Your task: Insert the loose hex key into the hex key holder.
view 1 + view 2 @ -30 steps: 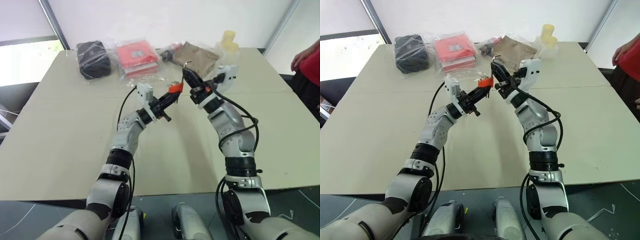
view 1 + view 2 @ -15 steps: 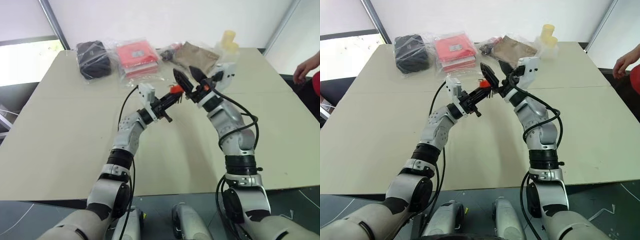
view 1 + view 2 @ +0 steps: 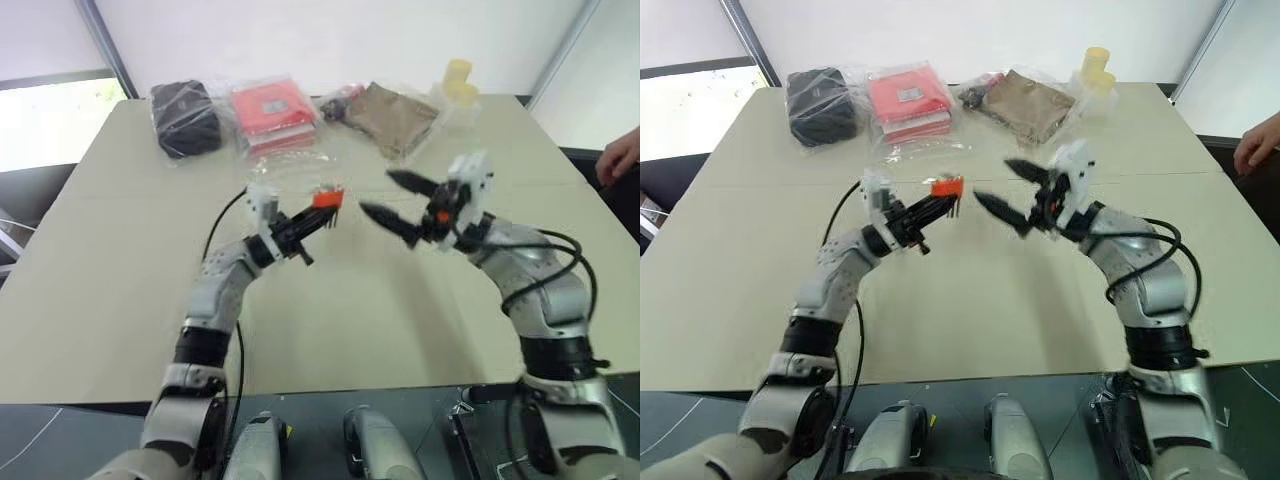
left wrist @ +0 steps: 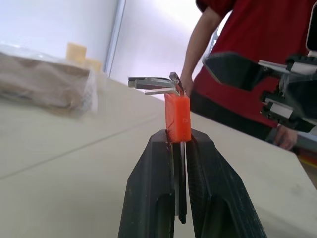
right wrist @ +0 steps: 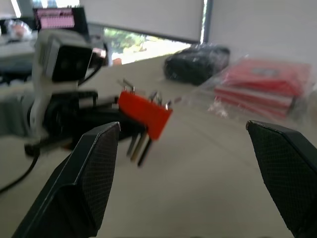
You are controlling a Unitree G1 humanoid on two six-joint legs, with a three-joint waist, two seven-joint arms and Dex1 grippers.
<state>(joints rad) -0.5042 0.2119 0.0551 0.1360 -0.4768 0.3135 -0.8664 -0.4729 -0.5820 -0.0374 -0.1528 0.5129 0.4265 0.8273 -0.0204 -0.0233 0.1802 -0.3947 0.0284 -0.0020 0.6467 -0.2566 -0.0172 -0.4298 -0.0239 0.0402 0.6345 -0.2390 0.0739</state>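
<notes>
The hex key holder is a small orange block with thin dark keys sticking out of it, held above the table. My left gripper is shut on it; in the left wrist view the holder stands upright between the black fingers, with bent key ends on top. My right gripper hangs open and empty, a short way right of the holder and pointing at it. From the right wrist the holder sits between my spread fingers, apart from them. The loose hex key cannot be told from the keys in the holder.
Along the table's far edge lie a black pouch, a red packet in clear plastic, a brown packet and yellow cups. A person's hand is at the right edge; the person in red stands beyond the table.
My right gripper, shut at the holder a second ago, has opened and drawn back to the right and lower. My left gripper has carried the holder left and slightly down.
</notes>
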